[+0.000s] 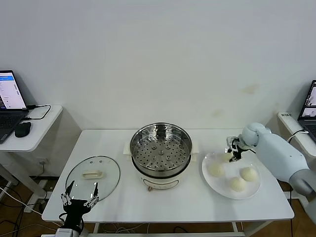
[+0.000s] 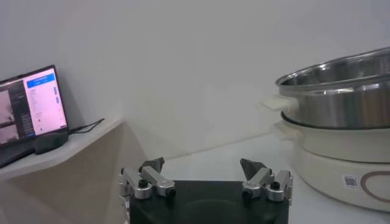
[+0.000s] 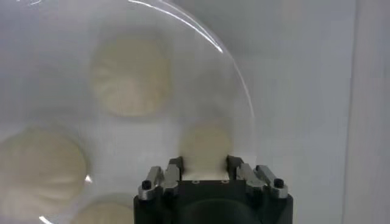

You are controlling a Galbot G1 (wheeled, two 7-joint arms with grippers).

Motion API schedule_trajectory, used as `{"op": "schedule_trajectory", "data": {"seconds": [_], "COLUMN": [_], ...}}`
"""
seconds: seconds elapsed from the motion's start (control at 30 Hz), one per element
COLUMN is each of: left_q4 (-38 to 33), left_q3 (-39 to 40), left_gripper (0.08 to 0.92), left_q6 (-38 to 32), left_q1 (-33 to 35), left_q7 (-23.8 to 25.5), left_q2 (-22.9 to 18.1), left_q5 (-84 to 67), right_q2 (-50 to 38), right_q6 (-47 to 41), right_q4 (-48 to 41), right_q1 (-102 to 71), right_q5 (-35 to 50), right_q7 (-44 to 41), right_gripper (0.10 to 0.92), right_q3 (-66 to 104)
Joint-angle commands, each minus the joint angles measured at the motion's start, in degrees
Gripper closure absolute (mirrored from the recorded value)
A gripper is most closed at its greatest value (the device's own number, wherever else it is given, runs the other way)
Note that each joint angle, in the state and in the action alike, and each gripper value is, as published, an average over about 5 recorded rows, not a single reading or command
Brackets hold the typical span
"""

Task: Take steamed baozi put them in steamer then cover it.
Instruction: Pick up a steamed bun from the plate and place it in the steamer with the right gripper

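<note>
The steamer (image 1: 160,148) stands open at the table's middle, its perforated tray bare; it also shows in the left wrist view (image 2: 341,91). The glass cover (image 1: 93,174) lies flat on the table to the steamer's left. Three baozi (image 1: 216,169) (image 1: 238,183) (image 1: 249,173) lie on a white plate (image 1: 212,182) to the right. My right gripper (image 1: 233,150) is at the plate's far edge, shut on the fourth baozi (image 3: 206,149), fingers (image 3: 173,170) pressing both its sides. The other baozi (image 3: 129,73) (image 3: 39,170) lie nearer the table's front. My left gripper (image 1: 79,195) (image 2: 204,173) hangs open and empty at the table's front left edge, near the cover.
A side table with a laptop (image 1: 7,94) and a mouse (image 1: 22,129) stands at the left. Another laptop (image 1: 310,101) sits at the far right. The white wall is close behind the table.
</note>
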Motion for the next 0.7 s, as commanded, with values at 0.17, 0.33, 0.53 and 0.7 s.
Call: {"op": "schedule_trajectory", "data": {"seconds": [0.17,0.33,0.53,0.7], "left_q4": [-0.56,-0.63,-0.59,-0.62], "left_q3": [0.38,0.81,0.82,0.47], "left_gripper": [0.177,0.177,0.177,0.177], "left_q6": [0.12,0.14,0.11,0.08], "left_q1": [-0.22,-0.69,-1.32,-1.71], "left_q7": [0.10,0.13,0.16,0.17], "left_q2": [1.14,2.01,2.93,3.39], "left_q5": [-0.25,-0.68,-1.48,-2.11], "right_q2": [-8.64,-6.31,0.81,8.02], "right_q6": [-1.84,-1.71,1.44,6.37], "right_q4": [15.66,19.14,19.50,19.37], "right_q1": [19.50,32.91,42.35,42.52], "right_q5": [16.18,24.35,31.70,33.71], "right_q7": [-0.76,-0.64,0.29,1.72], "right_gripper": [0.518,0.516,0.516,0.516], "right_q3": [-15.26,-25.33,-33.40,-36.41]}}
